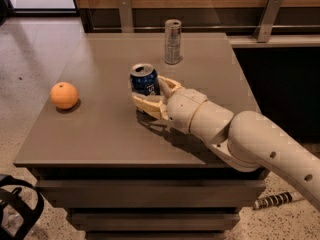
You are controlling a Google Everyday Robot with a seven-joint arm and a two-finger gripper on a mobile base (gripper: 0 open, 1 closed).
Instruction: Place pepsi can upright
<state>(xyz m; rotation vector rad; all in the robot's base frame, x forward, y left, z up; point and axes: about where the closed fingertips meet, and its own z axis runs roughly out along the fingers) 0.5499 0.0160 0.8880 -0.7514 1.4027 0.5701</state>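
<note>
The pepsi can point(144, 80) is dark blue with a silver top. It stands nearly upright, leaning slightly, near the middle of the brown table point(100, 129). My gripper point(148, 90) reaches in from the right. Its cream fingers point(148, 104) sit on both sides of the can's lower body, closed on it. The can's bottom is hidden by the fingers, so I cannot tell whether it rests on the table.
A taller slim silver-grey can point(172, 41) stands upright behind the pepsi can near the table's far edge. An orange point(64, 95) lies at the table's left side. A wooden rail with metal posts point(125, 11) runs behind the table.
</note>
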